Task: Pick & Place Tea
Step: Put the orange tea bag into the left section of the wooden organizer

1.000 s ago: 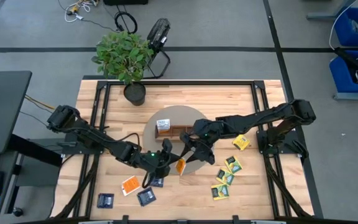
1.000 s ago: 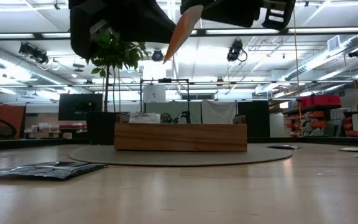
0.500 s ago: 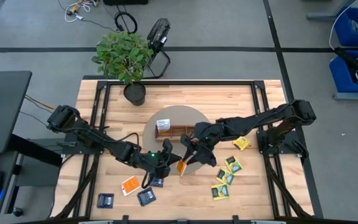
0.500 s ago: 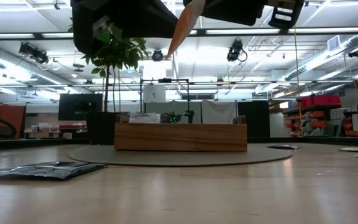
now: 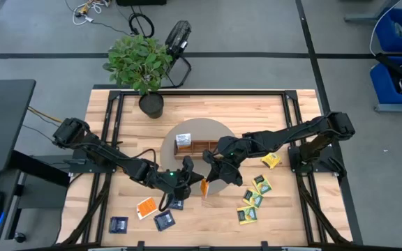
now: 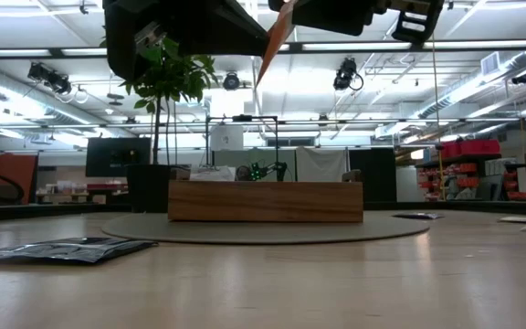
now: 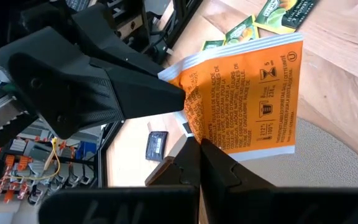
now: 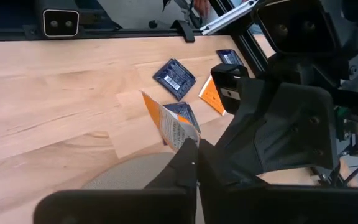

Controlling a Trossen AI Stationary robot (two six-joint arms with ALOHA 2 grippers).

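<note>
An orange tea packet (image 5: 203,187) hangs in the air over the near rim of the round grey mat (image 5: 218,132), between my two arms. My left gripper (image 5: 189,178) and my right gripper (image 5: 209,174) are both shut on it. In the low view the packet (image 6: 276,37) shows as a slanted orange strip high above the table. Other tea lies flat on the table: an orange packet (image 5: 146,207), dark blue ones (image 5: 164,220) and a yellow-green cluster (image 5: 253,197). The wooden tray (image 5: 199,146) stands on the mat. My left gripper pinches a corner of the orange packet (image 7: 199,132) between its two fingers, coming from the table's left. The packet is lifted clear and stands on edge, tilted. My right gripper pinches the packet's sealed edge (image 8: 180,138) between its two fingers, coming from the table's right. In the left wrist view its fingertips (image 7: 166,94) sit on the same edge, a little away from my left fingers.
A potted plant (image 5: 142,63) stands at the table's far left. A single yellow packet (image 5: 271,160) lies right of the mat. One more dark blue packet (image 5: 118,224) lies near the front left edge. Bare wood stretches in front of the mat.
My right gripper has shut on the orange packet, which my left gripper kept holding. The packet has risen a little and stays clear of the table.
</note>
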